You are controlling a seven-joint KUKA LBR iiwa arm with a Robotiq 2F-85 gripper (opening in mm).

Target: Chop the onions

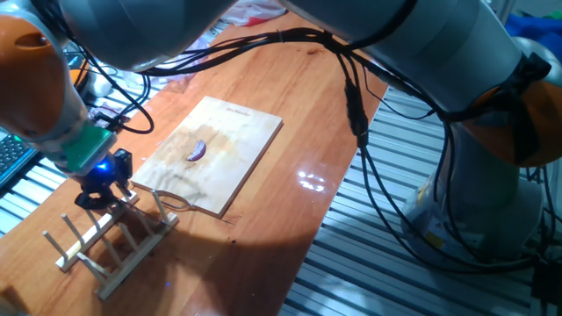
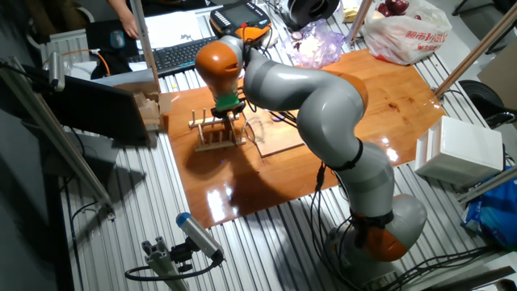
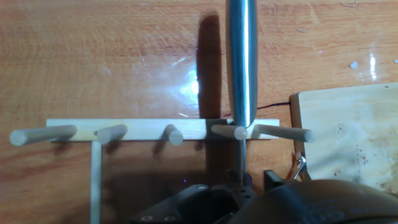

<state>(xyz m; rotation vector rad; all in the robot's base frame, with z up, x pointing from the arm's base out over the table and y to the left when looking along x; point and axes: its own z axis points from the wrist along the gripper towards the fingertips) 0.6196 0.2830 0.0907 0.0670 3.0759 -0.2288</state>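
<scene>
The gripper point(image 1: 104, 189) sits over the rack point(image 1: 110, 241), closing on the knife point(image 3: 241, 62), probably to lift it. The onion point(image 1: 196, 152) waits on the board point(image 1: 237, 140), right of the rack.

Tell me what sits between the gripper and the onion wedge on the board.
In one fixed view, between the gripper over the wooden rack and the onion wedge lies only bare table, a thin wire loop at the board's edge, then bare cutting board.

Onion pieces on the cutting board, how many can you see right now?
1. A single purple onion wedge lies near the middle of the wooden board. The other fixed view has the arm covering most of the board, so smaller slivers could be hidden.
</scene>
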